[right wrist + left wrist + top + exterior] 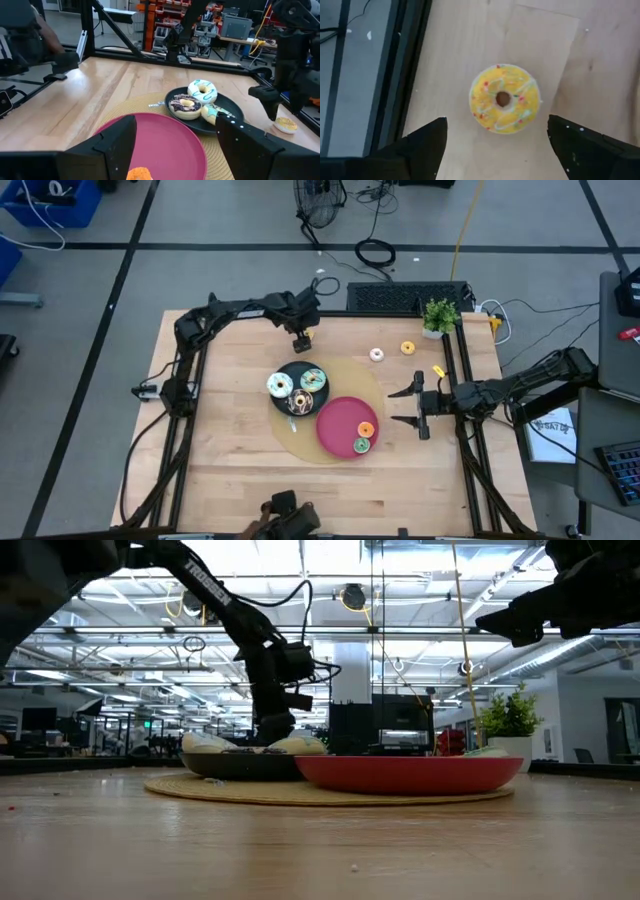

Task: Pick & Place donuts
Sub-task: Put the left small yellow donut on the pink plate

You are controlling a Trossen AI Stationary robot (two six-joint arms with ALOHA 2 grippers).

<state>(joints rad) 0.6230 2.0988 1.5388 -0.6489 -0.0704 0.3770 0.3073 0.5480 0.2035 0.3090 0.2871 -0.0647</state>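
The left gripper (300,340) hangs just past the far rim of the black plate (283,370), its fingers (422,145) spread wide with nothing between them; directly beneath it a yellow donut (504,98) with white drizzle and red flecks lies flat on the bare wooden table (230,440), just outside the black plate and free of both fingers; the right gripper (417,406) hovers above the table on the side of the red plate (340,418) away from the black plate, its fingers (112,142) also parted and holding nothing, pointing back toward the plates; the black plate touches the red plate, and both sit on a round woven mat (375,385); on the black plate lie a teal-and-white donut (312,378), a white sprinkled donut (279,386) and a brown chocolate donut (301,402); on the red plate, at the edge farthest from the black plate, rest an orange donut (366,429) and a green donut (361,445); well beyond the red plate, toward the small potted plant (439,315), a white donut (377,355) and another orange-yellow donut (407,348) lie on the wood
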